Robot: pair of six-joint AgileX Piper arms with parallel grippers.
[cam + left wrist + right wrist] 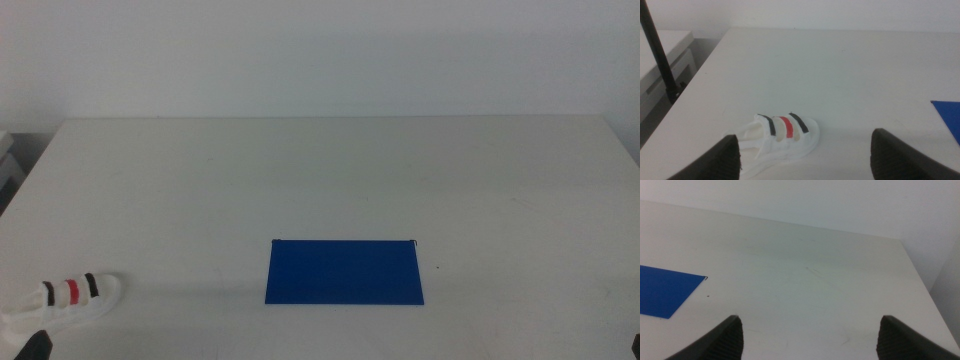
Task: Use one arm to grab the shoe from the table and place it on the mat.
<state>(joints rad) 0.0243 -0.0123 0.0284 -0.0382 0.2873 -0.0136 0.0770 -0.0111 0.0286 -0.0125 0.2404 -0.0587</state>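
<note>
The shoe point(66, 297), a small white sneaker with two black straps and a red one between, lies on the table point(330, 180) at the near left corner. The dark-blue mat point(344, 271) lies flat near the table's front middle, well to the right of the shoe. My left gripper point(807, 157) is open, low over the table just on the near side of the shoe point(782, 137), whose heel sits close to one jaw. Only a dark tip of it point(36, 346) shows in the middle view. My right gripper point(810, 337) is open over bare table near the right corner, holding nothing.
The mat's corner point(667, 290) shows in the right wrist view, and its edge point(949, 114) in the left wrist view. A black pole point(659, 52) and a white cabinet point(665, 65) stand off the table's left side. The table's left edge runs close to the shoe.
</note>
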